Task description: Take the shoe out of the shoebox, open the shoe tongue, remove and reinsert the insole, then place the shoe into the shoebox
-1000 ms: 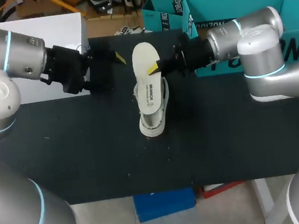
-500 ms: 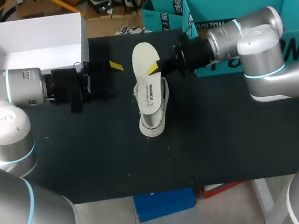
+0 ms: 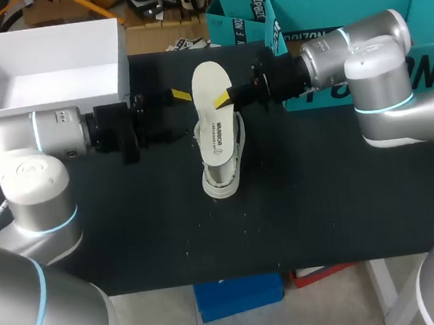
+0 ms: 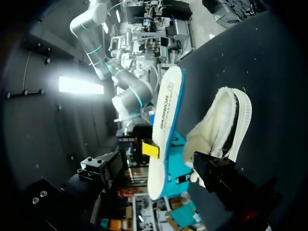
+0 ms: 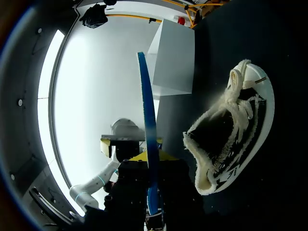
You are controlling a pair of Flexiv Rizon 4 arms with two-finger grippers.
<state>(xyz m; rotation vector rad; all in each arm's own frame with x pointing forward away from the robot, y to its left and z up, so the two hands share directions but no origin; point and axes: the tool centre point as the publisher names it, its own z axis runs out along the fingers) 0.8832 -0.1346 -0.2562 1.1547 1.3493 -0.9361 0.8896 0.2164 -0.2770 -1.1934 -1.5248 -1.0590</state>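
- Insole (image 3: 208, 78): thin, light and bendy. It is clamped at one long edge by the right end effector (image 3: 229, 97) and held above the shoe (image 3: 223, 181).
- Shoe: soft and fleece-lined, resting mid-surface (image 3: 322, 198). The heel collar looks the firmest hold.
- Left end effector (image 3: 175, 98): beside the shoe, apart from it. It is wide open.
- Shoebox (image 3: 121, 60): open, at the rear left corner. The widest moving room lies on the shoe's near side.

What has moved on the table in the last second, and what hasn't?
The left gripper slid right, toward the shoe, its arm swinging down off the white shoebox. It took hold of nothing. The right gripper kept the insole clamped over the shoe; neither moved.
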